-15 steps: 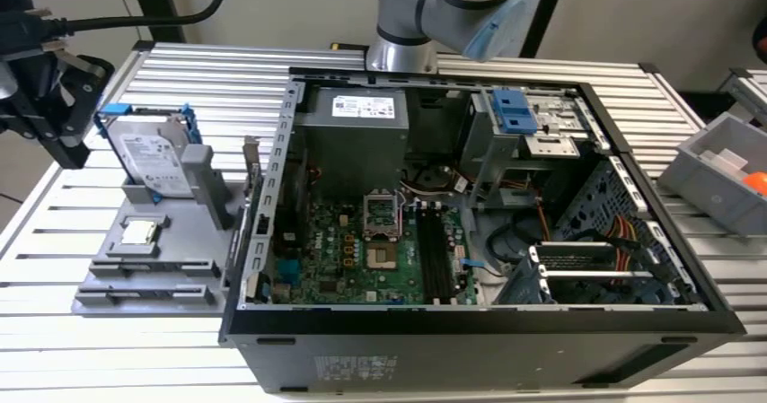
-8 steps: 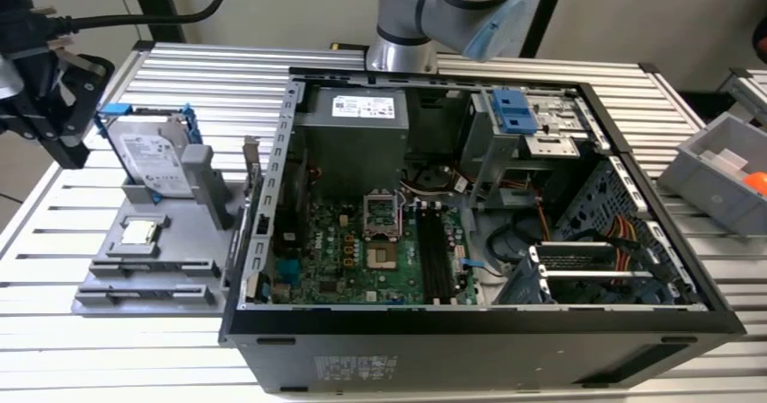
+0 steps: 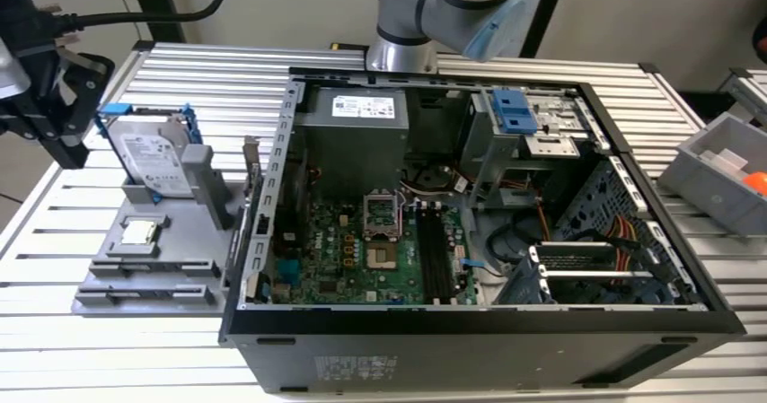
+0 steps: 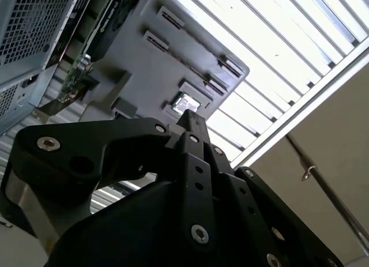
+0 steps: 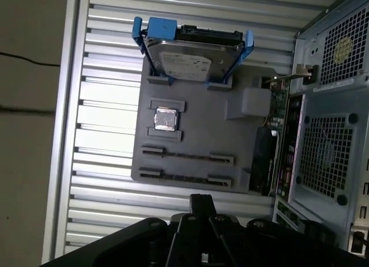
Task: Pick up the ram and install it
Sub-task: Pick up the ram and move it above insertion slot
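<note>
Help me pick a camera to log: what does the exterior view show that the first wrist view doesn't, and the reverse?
Exterior view's extras: the motherboard with its black slots inside the open case, and a grey bin at the exterior view's right. First wrist view's extra: the case's perforated outer panel. Shared: the gripper, the grey tray, the blue-framed hard drive and the small silver chip.

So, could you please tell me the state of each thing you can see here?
Black computer tower case: on its side, panel off, green motherboard exposed.
Silver hard drive in a blue frame: upright in the grey slotted holder.
Small square silver chip: flat in the holder's recess.
Green circuit card: on edge beside the case.
Black gripper: hovering near the holder.
</note>
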Robot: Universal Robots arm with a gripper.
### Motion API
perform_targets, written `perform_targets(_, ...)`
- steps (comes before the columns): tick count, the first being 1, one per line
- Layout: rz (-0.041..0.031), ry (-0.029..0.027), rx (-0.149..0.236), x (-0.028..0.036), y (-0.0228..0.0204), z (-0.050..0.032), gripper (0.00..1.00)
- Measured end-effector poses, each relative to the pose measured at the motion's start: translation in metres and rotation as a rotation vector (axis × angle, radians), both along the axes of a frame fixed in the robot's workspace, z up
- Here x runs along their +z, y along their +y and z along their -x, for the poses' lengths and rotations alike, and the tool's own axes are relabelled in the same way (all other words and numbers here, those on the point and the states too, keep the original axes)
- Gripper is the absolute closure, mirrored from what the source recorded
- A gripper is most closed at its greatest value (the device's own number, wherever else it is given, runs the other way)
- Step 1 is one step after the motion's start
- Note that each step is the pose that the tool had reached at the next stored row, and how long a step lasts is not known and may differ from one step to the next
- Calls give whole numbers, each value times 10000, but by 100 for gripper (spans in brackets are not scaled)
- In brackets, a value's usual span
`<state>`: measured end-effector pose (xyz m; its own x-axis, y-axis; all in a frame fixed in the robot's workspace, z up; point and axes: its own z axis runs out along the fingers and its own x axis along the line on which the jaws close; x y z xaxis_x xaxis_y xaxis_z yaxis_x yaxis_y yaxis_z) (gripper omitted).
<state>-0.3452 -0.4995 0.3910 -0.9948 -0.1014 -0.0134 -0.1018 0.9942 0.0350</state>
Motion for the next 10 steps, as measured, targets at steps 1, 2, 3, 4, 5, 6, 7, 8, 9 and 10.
perform_targets(1, 0, 0, 51, 0, 0, 0, 100)
perform_targets(2, 0, 0, 99, 0, 0, 0, 100)
perform_targets(3, 0, 0, 154, 0, 0, 0, 100)
perform_targets(4, 0, 0, 204, 0, 0, 0, 100)
perform_targets(5, 0, -1, 251, 0, 0, 0, 100)
perform_targets(6, -1, -1, 301, 0, 0, 0, 100)
perform_targets(7, 0, 0, 357, 0, 0, 0, 100)
perform_targets(8, 0, 0, 419, 0, 0, 0, 100)
perform_targets(9, -1, 0, 493, 0, 0, 0, 100)
perform_targets(10, 0, 0, 561, 0, 0, 0, 100)
